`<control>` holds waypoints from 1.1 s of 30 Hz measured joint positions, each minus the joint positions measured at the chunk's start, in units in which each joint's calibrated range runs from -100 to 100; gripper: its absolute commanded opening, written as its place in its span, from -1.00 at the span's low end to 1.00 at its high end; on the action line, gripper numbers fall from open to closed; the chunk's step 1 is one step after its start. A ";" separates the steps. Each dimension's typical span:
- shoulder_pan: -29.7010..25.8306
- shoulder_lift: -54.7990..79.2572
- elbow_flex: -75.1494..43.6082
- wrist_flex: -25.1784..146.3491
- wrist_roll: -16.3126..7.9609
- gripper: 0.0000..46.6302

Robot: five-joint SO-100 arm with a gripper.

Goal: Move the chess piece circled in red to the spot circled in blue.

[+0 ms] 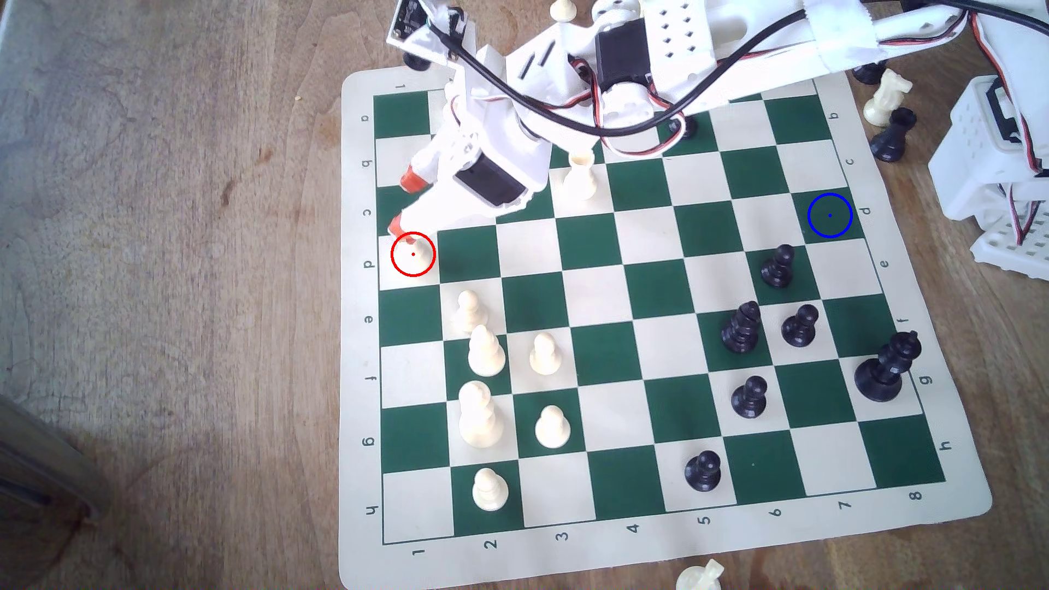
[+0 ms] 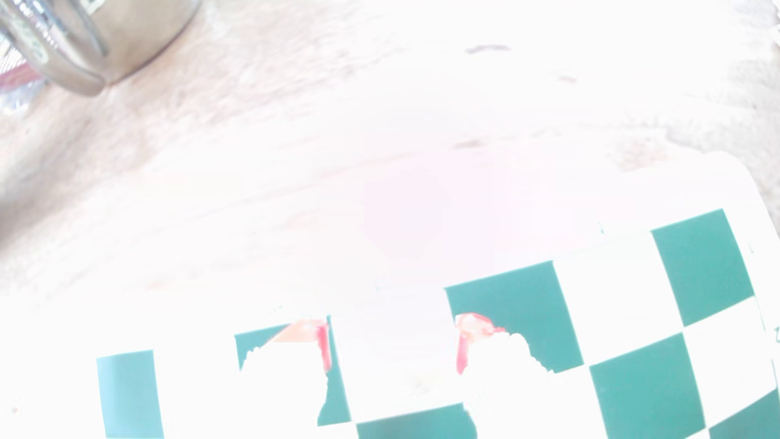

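We see a worn brown wooden table [image 1: 170,255] under bright light, stained at the exterior view's left.

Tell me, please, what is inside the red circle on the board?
Inside the red circle lies a cream square with a red centre dot. The pincer, orange-tipped, reaches its upper edge. The overexposed light hides whether the white rook stands there; no clear outline shows.
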 measured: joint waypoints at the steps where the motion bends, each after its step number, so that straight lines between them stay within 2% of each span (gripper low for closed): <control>1: -0.37 0.34 0.00 0.00 -0.15 -0.32; 19: -0.74 3.60 0.00 -2.39 -0.49 -0.32; 33: -0.74 4.69 0.00 -4.94 -0.88 -0.41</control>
